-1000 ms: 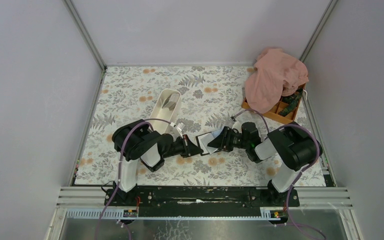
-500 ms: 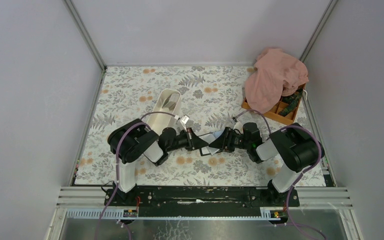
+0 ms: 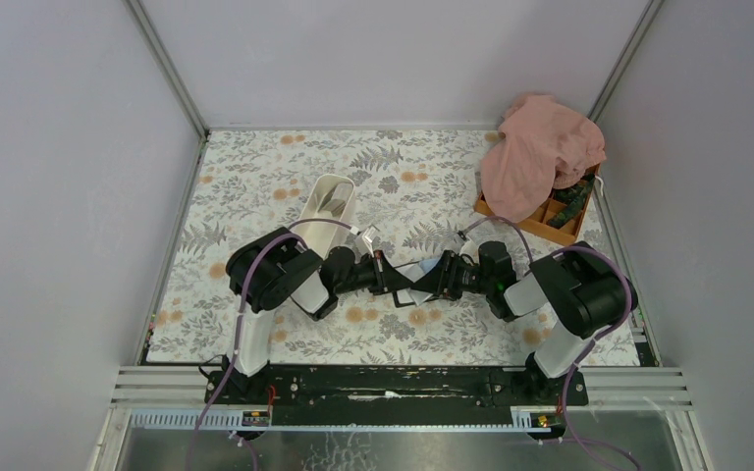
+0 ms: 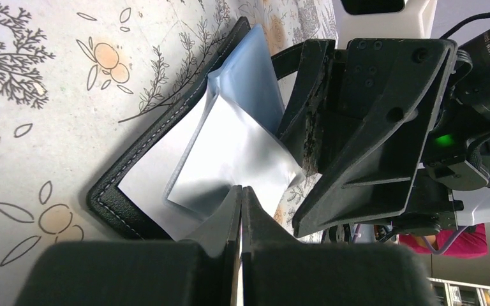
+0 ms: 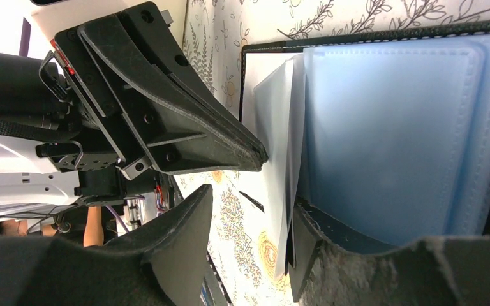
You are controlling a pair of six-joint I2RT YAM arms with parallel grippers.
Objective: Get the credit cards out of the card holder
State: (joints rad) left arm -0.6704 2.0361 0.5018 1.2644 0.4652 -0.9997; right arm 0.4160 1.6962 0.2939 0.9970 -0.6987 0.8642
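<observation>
The card holder (image 3: 414, 285) lies open on the flowered table between my two grippers, black with white stitching and glossy bluish-grey sleeves (image 4: 230, 153). My left gripper (image 4: 241, 191) is shut with nothing between its fingers, and its tip rests against the edge of a raised sleeve. My right gripper (image 5: 249, 223) stands open at the holder's other side. A loose sleeve leaf (image 5: 287, 166) leans on the inner face of one of its fingers (image 5: 303, 242). In the right wrist view the left gripper (image 5: 263, 155) points at that leaf. I cannot make out the credit cards in the sleeves.
A long white tray (image 3: 329, 211) stands just behind the left arm. At the back right, a pink cloth (image 3: 540, 157) is draped over an orange compartment box (image 3: 555, 224). Grey walls close in the table on three sides.
My left gripper has moved right, from beside the holder onto its sleeves, staying shut. The right gripper has barely moved and stays open.
</observation>
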